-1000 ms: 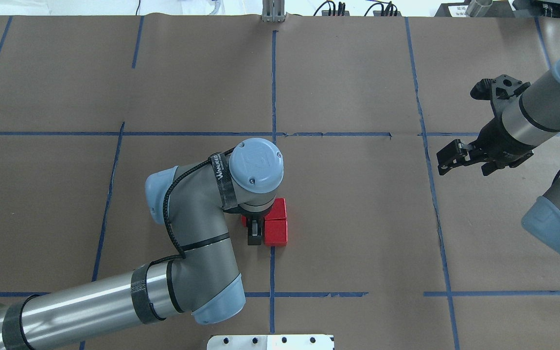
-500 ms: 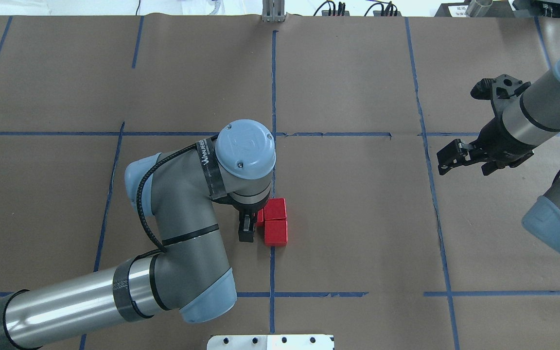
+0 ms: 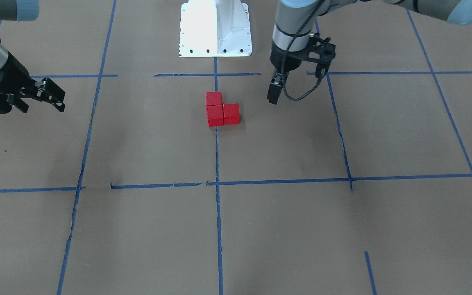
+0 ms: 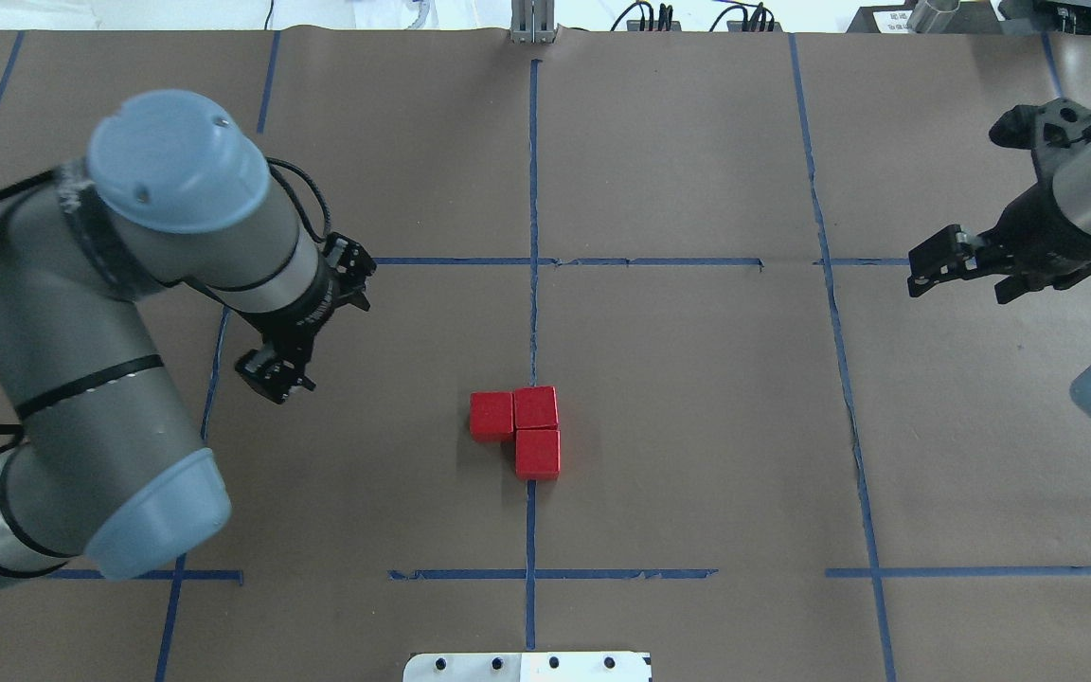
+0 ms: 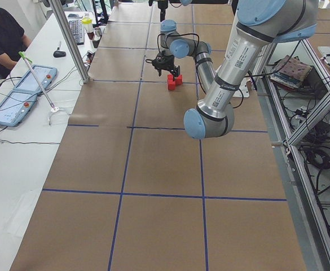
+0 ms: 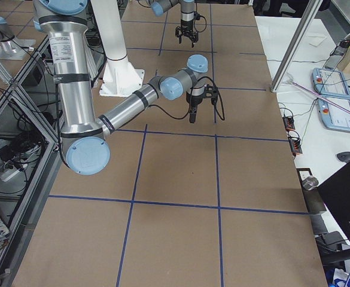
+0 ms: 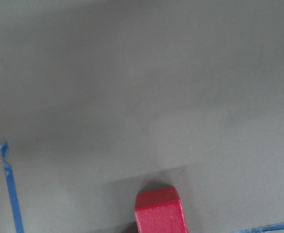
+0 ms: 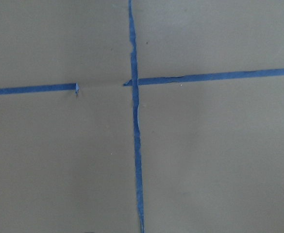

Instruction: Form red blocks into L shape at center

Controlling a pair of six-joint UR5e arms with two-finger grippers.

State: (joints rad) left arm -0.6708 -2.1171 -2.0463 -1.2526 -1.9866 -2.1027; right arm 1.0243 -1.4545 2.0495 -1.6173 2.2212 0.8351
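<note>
Three red blocks (image 4: 536, 408) sit touching in an L shape on the brown paper, against the vertical blue tape line (image 4: 532, 189). They also show in the front view (image 3: 215, 115) and the exterior left view (image 5: 174, 83). One block shows at the bottom edge of the left wrist view (image 7: 159, 211). My left gripper (image 4: 271, 372) hangs open and empty, well to the left of the blocks; it also shows in the front view (image 3: 273, 92). My right gripper (image 4: 936, 261) is open and empty at the far right; it also shows in the front view (image 3: 55, 98).
The brown paper (image 4: 697, 379) is crossed by a grid of blue tape lines. The white robot base plate (image 3: 215, 28) is at the robot's edge of the table. Operator consoles (image 5: 18, 96) and a person sit along the far side.
My left gripper has let go of the third block beside the other two and pulled away to the left and up. My right gripper has drawn back to the right.
</note>
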